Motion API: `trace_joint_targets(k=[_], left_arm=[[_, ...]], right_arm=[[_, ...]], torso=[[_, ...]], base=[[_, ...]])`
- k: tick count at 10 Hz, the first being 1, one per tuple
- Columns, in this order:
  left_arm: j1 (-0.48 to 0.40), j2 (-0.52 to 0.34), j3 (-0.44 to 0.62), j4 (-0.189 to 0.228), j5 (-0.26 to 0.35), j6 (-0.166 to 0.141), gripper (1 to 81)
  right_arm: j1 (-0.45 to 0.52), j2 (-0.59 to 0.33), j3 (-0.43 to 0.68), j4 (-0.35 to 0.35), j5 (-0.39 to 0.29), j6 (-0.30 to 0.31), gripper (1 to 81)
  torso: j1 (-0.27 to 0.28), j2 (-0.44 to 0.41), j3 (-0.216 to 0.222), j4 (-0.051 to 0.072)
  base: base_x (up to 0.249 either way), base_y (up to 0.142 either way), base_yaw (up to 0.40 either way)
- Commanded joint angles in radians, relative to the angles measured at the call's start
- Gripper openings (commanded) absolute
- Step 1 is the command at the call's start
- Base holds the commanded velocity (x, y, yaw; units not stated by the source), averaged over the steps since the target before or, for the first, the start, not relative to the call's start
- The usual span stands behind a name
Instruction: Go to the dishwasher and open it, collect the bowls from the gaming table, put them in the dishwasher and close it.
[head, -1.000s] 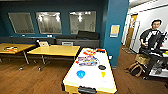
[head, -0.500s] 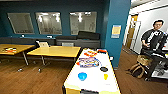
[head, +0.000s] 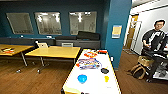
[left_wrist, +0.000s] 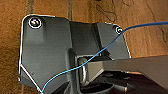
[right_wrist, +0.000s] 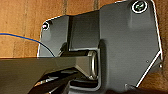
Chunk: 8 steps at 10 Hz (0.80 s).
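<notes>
At the gaming table (head: 111, 82); 2 bowls, blue (head: 82, 78) and yellow (head: 106, 78), not yet collected. My grippers' opening: cannot tell.

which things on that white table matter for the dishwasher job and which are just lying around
For the job: blue bowl, yellow bowl, gaming table.
Lying about: black disc, yellow-topped tables, bag on the floor.
</notes>
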<state>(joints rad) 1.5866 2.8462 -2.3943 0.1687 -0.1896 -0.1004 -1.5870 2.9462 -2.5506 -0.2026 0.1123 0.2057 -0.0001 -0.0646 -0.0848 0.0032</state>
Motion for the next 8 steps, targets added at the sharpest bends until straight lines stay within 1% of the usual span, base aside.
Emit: trace_joint_targets(k=[1,2,5,8], left_arm=[[-0.035,-0.011,0.01,0.003,0.042,0.007,81.1],[-0.036,-0.011,0.01,0.003,0.042,0.007,81.1],[-0.035,-0.01,0.01,0.003,0.042,0.007,81.1],[-0.035,-0.01,0.01,0.002,0.042,0.007,81.1]], right_arm=[[0.041,-0.003,0.007,0.0,-0.048,-0.003,81.1],[0.041,-0.003,0.007,0.0,-0.048,-0.003,81.1],[0.041,-0.003,0.007,0.0,-0.048,-0.003,81.1],[0.041,-0.003,0.007,0.0,-0.048,-0.003,81.1]], torso=[[0.0,0.0,0.0,0.0],[0.0,0.0,0.0,0.0],[0.001,0.0,0.0,0.0],[0.001,0.0,0.0,0.0]], base=[[0.082,0.0,0.0],[0.071,0.0,0.0],[0.0,0.0,0.0],[0.0,0.069,0.0]])
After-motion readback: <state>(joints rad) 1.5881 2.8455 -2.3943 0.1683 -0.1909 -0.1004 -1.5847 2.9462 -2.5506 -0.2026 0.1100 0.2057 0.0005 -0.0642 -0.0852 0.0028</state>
